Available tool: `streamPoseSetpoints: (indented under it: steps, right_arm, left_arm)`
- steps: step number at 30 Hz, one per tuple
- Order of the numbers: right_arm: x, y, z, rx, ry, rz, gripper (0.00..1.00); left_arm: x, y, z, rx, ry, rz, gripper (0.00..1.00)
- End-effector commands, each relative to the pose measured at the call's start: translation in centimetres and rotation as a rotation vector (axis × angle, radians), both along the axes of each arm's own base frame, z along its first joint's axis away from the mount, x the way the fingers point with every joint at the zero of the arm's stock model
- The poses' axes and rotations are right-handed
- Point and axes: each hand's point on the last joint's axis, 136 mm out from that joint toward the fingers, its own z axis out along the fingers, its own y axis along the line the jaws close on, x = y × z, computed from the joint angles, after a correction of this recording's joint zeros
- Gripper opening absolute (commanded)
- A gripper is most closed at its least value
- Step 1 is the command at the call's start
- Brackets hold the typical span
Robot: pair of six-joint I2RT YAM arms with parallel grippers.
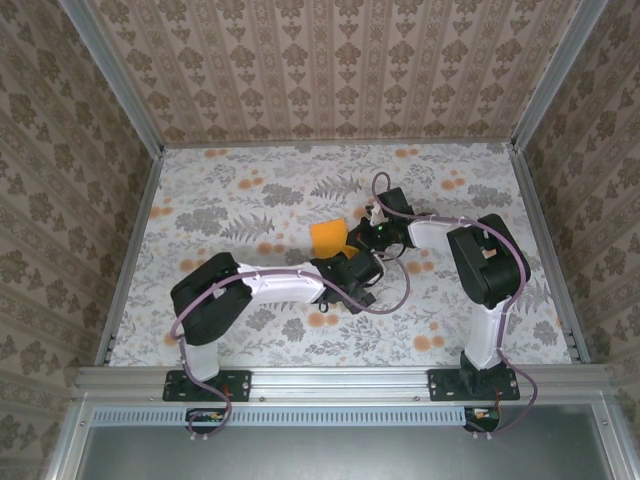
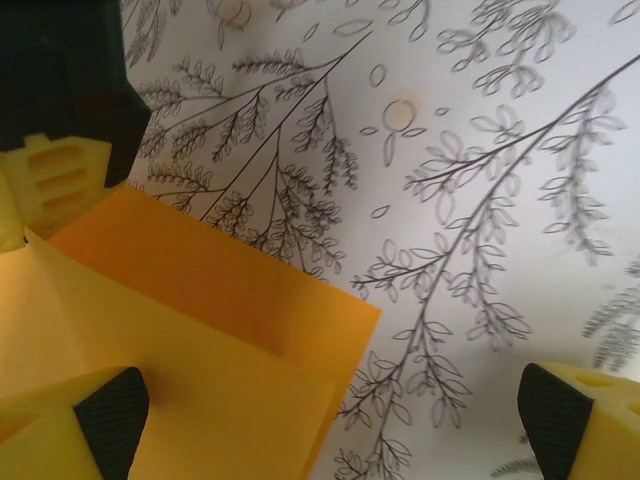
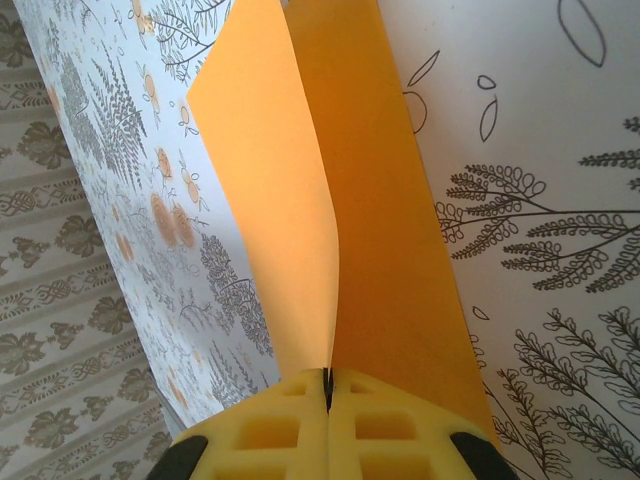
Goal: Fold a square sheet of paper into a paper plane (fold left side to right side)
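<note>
Right claw (image 3: pixel 328 388) tight on the square sheet of paper (image 3: pixel 390 200); left claw (image 2: pixel 335 420) agape over it

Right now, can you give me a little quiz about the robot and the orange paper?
1. True or false: the right gripper is pinching the orange paper.
2. Which gripper is wide open? A) left gripper B) right gripper
3. Fill in: the table is printed with grey leaves and orange ____.
Key: 1 true; 2 A; 3 flowers.
</note>
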Motion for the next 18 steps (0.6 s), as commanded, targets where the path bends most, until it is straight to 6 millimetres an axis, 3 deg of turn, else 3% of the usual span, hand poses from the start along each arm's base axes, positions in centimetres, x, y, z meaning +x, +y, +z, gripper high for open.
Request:
streamPoseSetpoints:
  steps: [1,13,18]
  right_arm:
    - [-0.2,-0.3,0.5,-0.006,0.013,-0.016,0.00]
    - [-0.5,-0.8,0.0,-0.051,0.017,-0.008,0.00]
    - [-0.5,-0.9,0.0,-0.060,0.013,-0.006,0.00]
  left_arm:
    - [0.9,0.3,0.5,0.054,-0.046,0.017,0.92]
    - [0.8,0.5,2.0,-0.017,-0.046,0.035,0.29]
    - [0.8,0.7,2.7,-0.066,-0.023,0.044,0.13]
